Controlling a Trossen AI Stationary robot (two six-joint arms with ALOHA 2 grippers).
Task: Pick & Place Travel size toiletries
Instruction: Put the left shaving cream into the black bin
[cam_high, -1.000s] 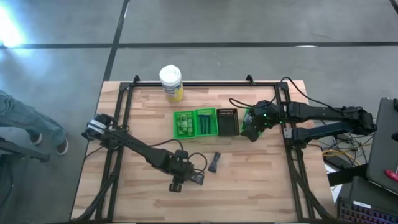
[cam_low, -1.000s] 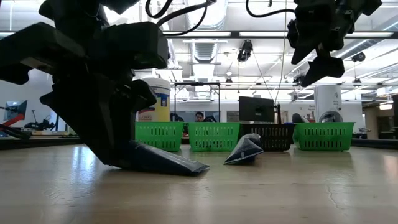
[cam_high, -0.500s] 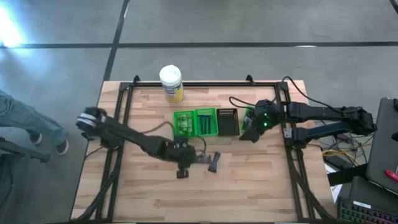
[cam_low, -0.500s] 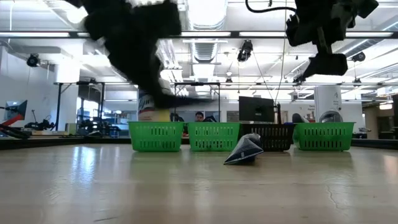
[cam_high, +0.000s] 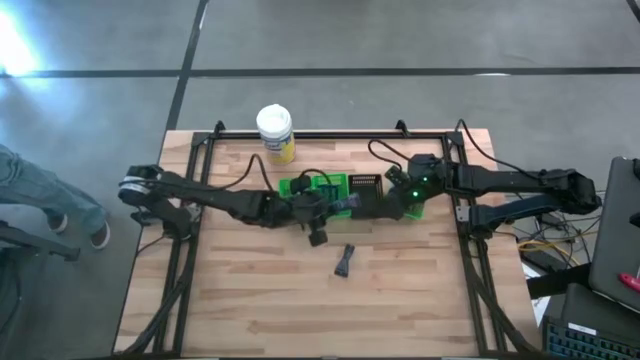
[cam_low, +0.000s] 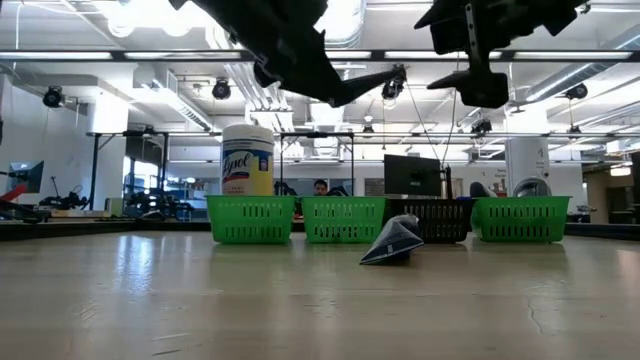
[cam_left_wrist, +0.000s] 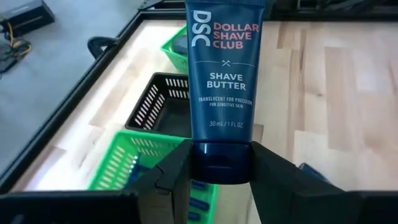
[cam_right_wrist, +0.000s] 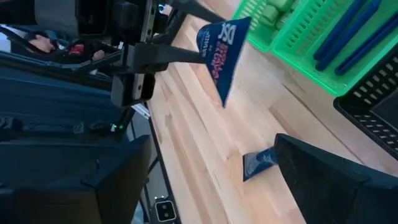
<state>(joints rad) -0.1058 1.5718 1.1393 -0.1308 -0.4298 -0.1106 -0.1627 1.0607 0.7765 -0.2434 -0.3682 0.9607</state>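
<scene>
My left gripper (cam_left_wrist: 221, 163) hangs above the row of small trays and is shut on a dark blue shave-butter tube (cam_left_wrist: 224, 68), which also shows in the high view (cam_high: 347, 202) and in the low view (cam_low: 368, 84). A second dark tube (cam_high: 343, 260) lies flat on the wood nearer the near edge. One green tray (cam_right_wrist: 348, 37) holds several blue tubes, and another (cam_right_wrist: 273, 12) holds green bottles. My right gripper (cam_high: 400, 197) is open, holds nothing and hovers over the right end of the tray row. My left gripper pinches the tube by its dark cap end (cam_left_wrist: 221, 168) between the two fingers. The fingers (cam_left_wrist: 171, 180) come level from the table's left and lie along the tube. The tube is lifted clear and sticks out roughly level toward the right, its flat crimped end (cam_right_wrist: 225, 28) free.
A white-lidded jar with a yellow label (cam_high: 275, 132) stands by the far edge. A black tray (cam_high: 365, 192) sits between the green ones (cam_high: 295, 197). A dark metal frame (cam_high: 195, 170) runs along the table's sides. Bare wood (cam_high: 300, 310) lies toward the near edge.
My left gripper has risen from the table's near middle with the tube and swung toward the far edge and the right, to above the trays. The tube, which slanted down onto the wood, is now lifted clear and points level to the right. The second tube has stayed put.
</scene>
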